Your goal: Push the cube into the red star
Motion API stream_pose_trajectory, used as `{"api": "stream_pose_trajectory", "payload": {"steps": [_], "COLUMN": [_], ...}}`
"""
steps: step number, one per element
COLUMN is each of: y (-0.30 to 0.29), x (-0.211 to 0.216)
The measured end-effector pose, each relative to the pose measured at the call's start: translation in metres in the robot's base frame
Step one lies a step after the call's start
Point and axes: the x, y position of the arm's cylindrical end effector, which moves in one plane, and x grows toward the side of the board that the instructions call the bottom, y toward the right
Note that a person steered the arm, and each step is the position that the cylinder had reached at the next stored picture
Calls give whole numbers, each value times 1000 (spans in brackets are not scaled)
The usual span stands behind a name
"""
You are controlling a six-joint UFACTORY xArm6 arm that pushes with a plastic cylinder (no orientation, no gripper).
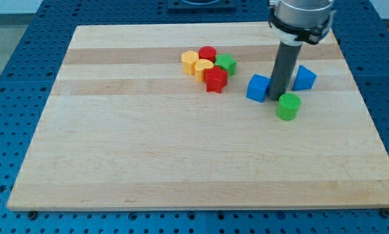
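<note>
The blue cube (pixel 257 88), judged light, rigid and easily slid, is seen right of the red star (pixel 215 80), with my tip (pixel 275 99) touching its right face; no hand is fitted.

Bright, even overhead light; soft short shadows; focus perhaps slightly soft.

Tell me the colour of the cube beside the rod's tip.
Blue. The cube sits just to the view's left of my tip, in the camera view.
</note>
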Motion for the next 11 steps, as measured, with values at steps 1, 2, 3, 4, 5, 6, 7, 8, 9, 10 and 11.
{"api": "stream_pose_trajectory", "payload": {"steps": [1, 2, 3, 4, 5, 6, 7, 8, 9, 10, 11], "y": [-19, -31, -28, -5, 1, -2, -5, -6, -9, -23, -40], "x": [1, 2, 2, -2, -13, -25, -27, -27, -27, -27, -23]}}
